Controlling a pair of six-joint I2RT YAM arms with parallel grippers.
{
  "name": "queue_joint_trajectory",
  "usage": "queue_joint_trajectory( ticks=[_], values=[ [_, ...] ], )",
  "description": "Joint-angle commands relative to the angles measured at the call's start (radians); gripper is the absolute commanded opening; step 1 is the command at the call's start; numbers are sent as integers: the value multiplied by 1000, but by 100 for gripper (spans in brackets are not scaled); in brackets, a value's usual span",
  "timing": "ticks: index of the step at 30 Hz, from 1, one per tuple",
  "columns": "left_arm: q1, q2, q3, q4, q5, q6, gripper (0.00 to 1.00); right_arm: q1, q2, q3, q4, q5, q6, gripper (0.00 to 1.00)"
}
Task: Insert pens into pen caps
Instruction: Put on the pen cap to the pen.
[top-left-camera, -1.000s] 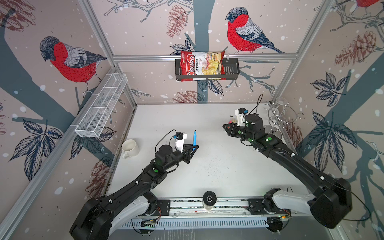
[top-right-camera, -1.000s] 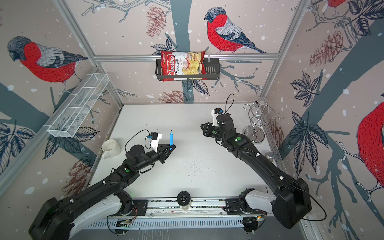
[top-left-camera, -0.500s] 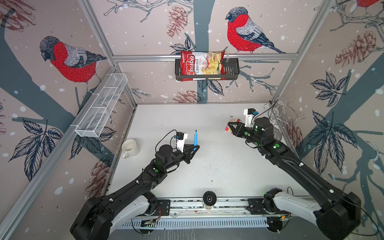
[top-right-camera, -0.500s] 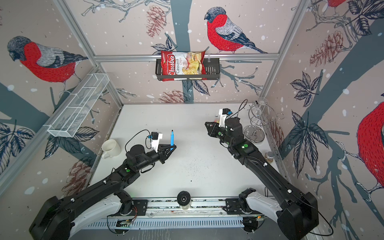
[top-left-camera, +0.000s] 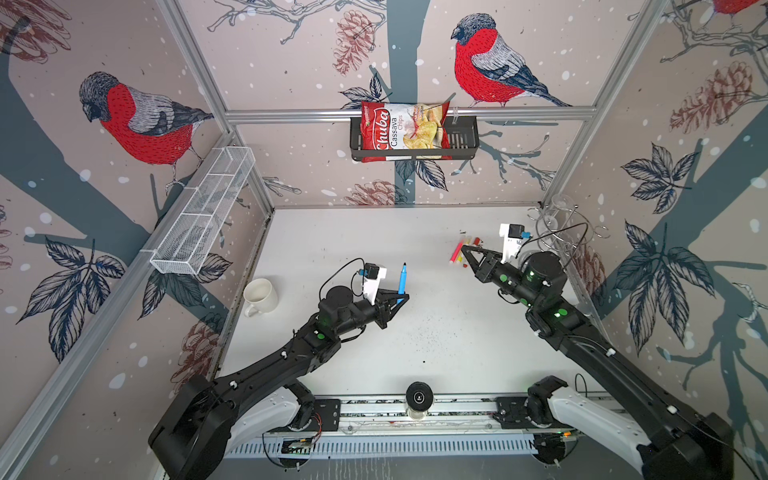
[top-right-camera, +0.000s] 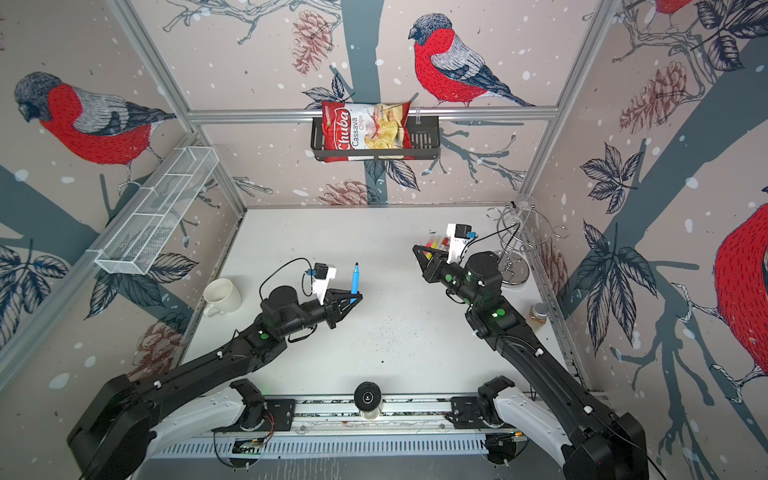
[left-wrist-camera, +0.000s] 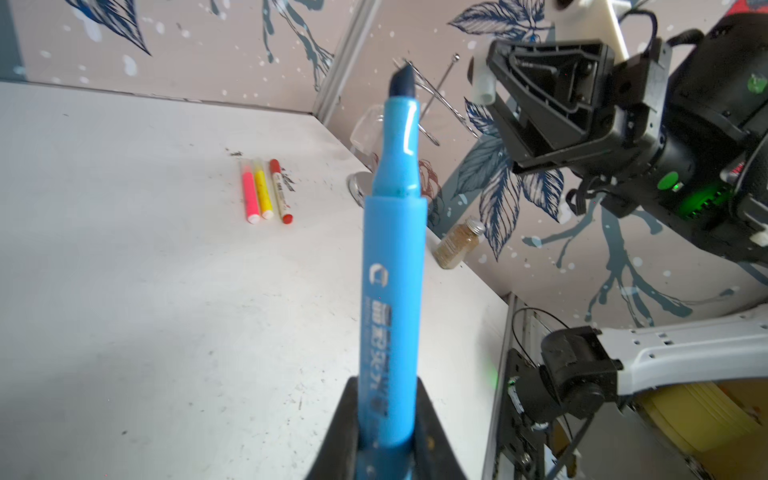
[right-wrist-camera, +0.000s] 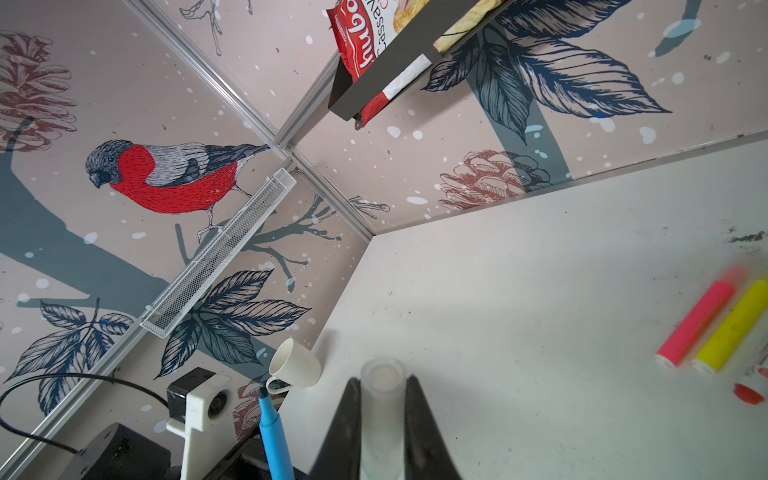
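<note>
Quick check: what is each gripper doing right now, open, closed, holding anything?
Left gripper: closed, holding the blue pen by its lower end, tip uncapped.
Right gripper: closed, holding a translucent pen cap.

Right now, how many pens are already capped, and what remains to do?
Done, it seems: the pink pen, yellow pen and red-ended pen lie side by side on the table, each apparently capped. In hand: the left fingers grip the uncapped blue pen upright; the right fingers grip a translucent cap, apart from it. Remaining: joining these two.
</note>
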Motion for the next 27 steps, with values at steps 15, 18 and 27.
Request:
queue_joint_trajectory(
  ticks=[15, 18, 27],
  values=[
    [-103, 89, 68, 87, 53, 38, 0, 69, 122, 118, 124, -168, -79, 0],
    [-107, 84, 70, 93, 52, 36, 0, 87, 133, 116, 132, -169, -80, 0],
    [-108, 72, 71, 103, 43, 30, 0, 138, 141, 101, 159, -152, -78, 0]
  ],
)
